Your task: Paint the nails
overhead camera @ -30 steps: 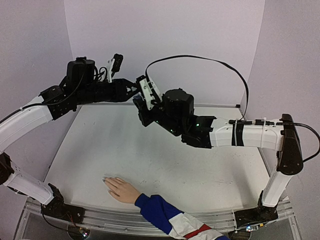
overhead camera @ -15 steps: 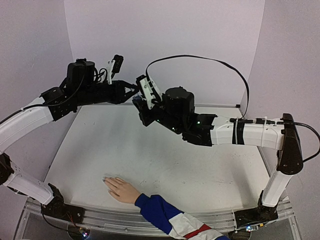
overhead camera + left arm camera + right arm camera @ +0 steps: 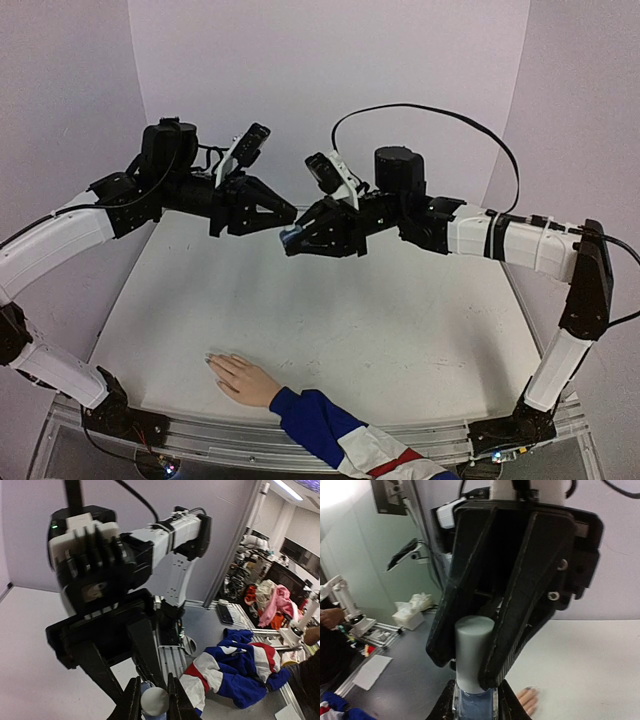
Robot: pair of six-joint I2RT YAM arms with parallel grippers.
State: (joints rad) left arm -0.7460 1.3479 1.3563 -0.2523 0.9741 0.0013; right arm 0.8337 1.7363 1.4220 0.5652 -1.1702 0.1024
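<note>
Uncapping step imo: right end effector [image 3: 292, 241] pinches the bottle [image 3: 471, 701], left end effector [image 3: 284, 223] pinches its cap [image 3: 472, 645], high above the hand [image 3: 243, 378]. Next up, twist it off.

Nails [image 3: 210, 359]: tiny, at the tips of a pale flesh-coloured hand [image 3: 245, 380] lying flat, palm down, on the table [image 3: 350, 320] near its front edge, left of ctr. Fingers held together, pointing left & slightly away; wrist runs into a blue, white & red sleeve [image 3: 340, 440] toward the near right. From overhead, nails too small to tell colour or finish. Right wrist view: fingertips [image 3: 528, 692] show low in frame, tips a shade darker, blurred.
</note>
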